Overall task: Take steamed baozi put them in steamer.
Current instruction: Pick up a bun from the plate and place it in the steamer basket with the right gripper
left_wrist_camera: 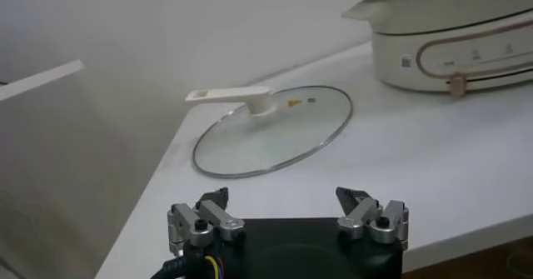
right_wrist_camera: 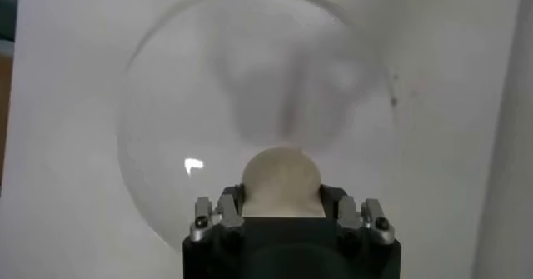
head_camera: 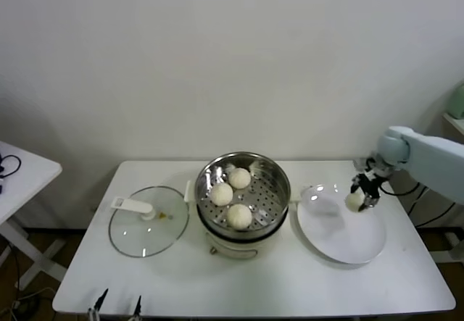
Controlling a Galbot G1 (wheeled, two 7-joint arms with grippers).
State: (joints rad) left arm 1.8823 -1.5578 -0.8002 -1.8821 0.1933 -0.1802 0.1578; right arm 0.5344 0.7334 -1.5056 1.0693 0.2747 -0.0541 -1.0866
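Note:
The steel steamer (head_camera: pixel 274 180) sits on its cream pot base in the middle of the table and holds three off-white baozi (head_camera: pixel 239 177), (head_camera: pixel 221 193), (head_camera: pixel 239 216). My right gripper (head_camera: pixel 359 198) is shut on the fourth baozi (head_camera: pixel 354 201) and holds it above the white plate (head_camera: pixel 341 243). In the right wrist view the baozi (right_wrist_camera: pixel 281 181) sits between the jaws, over the plate (right_wrist_camera: pixel 166 122). My left gripper (left_wrist_camera: pixel 287 201) is open and empty, low at the table's near left edge, far from the steamer base (left_wrist_camera: pixel 450 39).
The glass lid (head_camera: pixel 148 223) with its white handle lies flat on the table left of the steamer; it also shows in the left wrist view (left_wrist_camera: pixel 275 131). A second white table (head_camera: pixel 18 172) stands at the far left.

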